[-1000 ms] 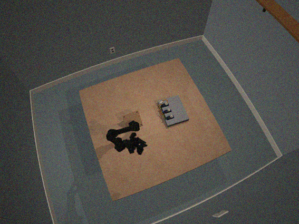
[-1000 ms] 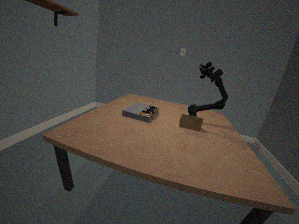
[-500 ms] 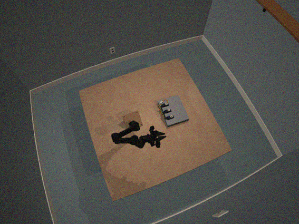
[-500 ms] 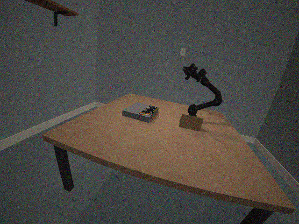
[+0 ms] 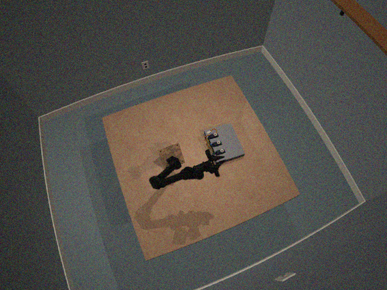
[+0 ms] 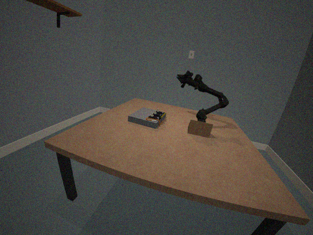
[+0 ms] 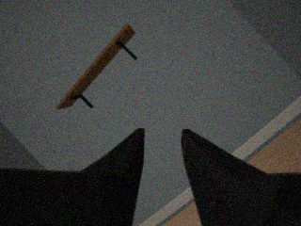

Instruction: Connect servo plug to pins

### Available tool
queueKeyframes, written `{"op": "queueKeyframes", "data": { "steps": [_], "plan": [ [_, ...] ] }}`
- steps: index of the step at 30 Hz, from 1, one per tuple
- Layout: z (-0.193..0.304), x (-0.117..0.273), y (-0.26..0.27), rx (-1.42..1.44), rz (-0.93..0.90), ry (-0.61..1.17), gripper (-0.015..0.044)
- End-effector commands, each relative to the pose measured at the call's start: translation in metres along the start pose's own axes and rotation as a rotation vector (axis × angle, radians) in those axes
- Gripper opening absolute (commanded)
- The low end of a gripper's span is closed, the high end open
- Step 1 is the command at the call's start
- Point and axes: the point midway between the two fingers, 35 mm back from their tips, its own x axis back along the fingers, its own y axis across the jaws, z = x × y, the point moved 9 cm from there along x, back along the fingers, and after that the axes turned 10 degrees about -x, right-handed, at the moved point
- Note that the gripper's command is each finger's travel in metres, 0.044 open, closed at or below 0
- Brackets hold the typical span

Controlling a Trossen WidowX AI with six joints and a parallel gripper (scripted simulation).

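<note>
The grey holder (image 5: 233, 141) (image 6: 140, 116) lies on the table, with several small dark servos (image 5: 218, 142) (image 6: 157, 115) along its side toward the arm's base. An orange lead (image 6: 159, 122) loops at that side. The plug, the pins and the coloured band with its dot are too small and dark to make out. My gripper (image 5: 223, 158) (image 6: 177, 76) (image 7: 163, 135) is part open, with an empty gap between its fingertips. It is high above the table in the exterior view, pointing roughly level. The wrist view shows the wall between the fingers, with no holder or plug.
A brown block (image 5: 169, 150) (image 6: 199, 128) stands by the arm's base on the wooden table (image 5: 169, 114) (image 6: 164, 152). A wooden shelf (image 5: 366, 23) (image 6: 54, 6) (image 7: 96, 68) is on the wall. The light is dim and the frames are grainy.
</note>
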Motion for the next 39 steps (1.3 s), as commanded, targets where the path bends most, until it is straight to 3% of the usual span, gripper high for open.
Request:
{"op": "queueKeyframes", "data": {
  "steps": [1,7,20,39],
  "plan": [
    [0.040,-0.016,-0.004,0.037,-0.009,0.078,0.0115],
    [0.100,-0.029,-0.008,0.091,-0.036,0.195,0.0115],
    [0.137,-0.081,0.000,0.066,0.089,0.528,0.0115],
    [0.239,-0.143,0.021,0.190,0.353,1.104,0.0115]
  ]
}}
